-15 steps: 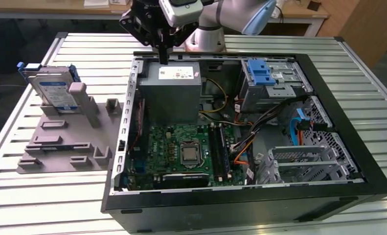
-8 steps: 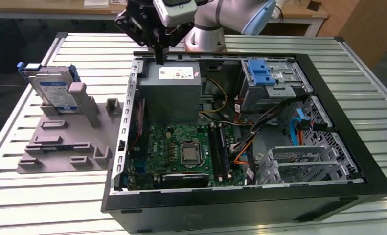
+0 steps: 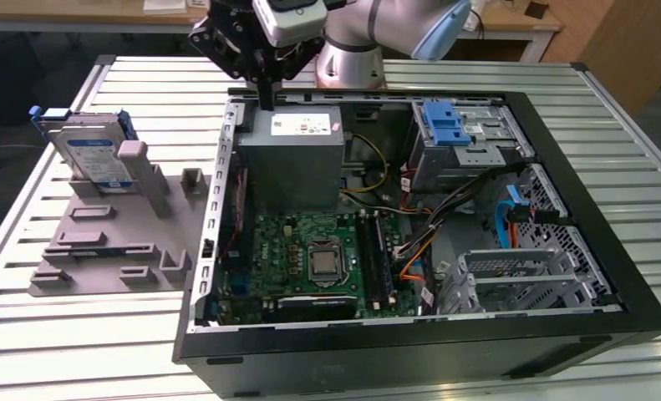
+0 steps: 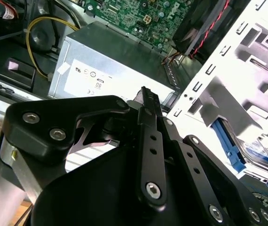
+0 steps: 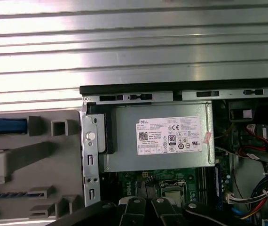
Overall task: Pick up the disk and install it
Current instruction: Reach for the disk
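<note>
One disk (image 3: pixel 90 154), stood upright on edge in the grey fixture (image 3: pixel 107 242), is found well to the exterior view's left of the closed, empty gripper (image 3: pixel 266 104).

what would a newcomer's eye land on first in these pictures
The big open computer case sits in the middle of the exterior view. The gripper hangs over its far edge, just above the grey power-supply box. At the exterior view's left, the disk stands on edge in a grey stand, untouched.

Open computer case (image 3: pixel 419 344), grey fixture (image 3: pixel 96 244)
</note>
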`<state>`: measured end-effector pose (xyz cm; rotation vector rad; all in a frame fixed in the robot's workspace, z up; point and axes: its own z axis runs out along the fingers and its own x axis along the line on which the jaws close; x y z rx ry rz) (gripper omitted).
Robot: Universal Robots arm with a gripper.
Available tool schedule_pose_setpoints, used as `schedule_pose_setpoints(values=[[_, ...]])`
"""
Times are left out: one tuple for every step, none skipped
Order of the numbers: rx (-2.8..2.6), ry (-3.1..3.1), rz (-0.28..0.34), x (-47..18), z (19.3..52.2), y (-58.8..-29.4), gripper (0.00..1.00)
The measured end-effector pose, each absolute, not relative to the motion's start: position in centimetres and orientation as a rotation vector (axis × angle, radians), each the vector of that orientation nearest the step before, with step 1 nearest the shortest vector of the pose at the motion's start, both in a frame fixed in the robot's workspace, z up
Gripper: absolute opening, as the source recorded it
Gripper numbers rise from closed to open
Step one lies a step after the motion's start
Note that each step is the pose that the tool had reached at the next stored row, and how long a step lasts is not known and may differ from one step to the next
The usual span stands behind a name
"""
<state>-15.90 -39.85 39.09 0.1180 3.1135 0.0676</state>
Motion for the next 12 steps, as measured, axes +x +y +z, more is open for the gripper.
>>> schedule_pose_setpoints(values=[[0.118,3.113,0.068,-15.98,39.08,-39.85,0.11],[0.118,3.113,0.068,-16.07,39.07,-39.84,0.11],[0.118,3.113,0.068,-16.15,39.07,-39.84,0.11],[0.118,3.113,0.068,-16.23,39.06,-39.84,0.11],[0.118,3.113,0.068,-16.31,39.05,-39.84,0.11],[0.118,3.113,0.068,-16.38,39.04,-39.84,0.11],[0.118,3.113,0.068,-16.45,39.04,-39.84,0.11],[0.118,3.113,0.068,-16.52,39.03,-39.84,0.11],[0.118,3.113,0.068,-16.60,39.03,-39.83,0.11],[0.118,3.113,0.068,-16.67,39.02,-39.83,0.11],[0.118,3.113,0.068,-16.75,39.01,-39.83,0.11],[0.118,3.113,0.068,-16.82,39.00,-39.83,0.11]])
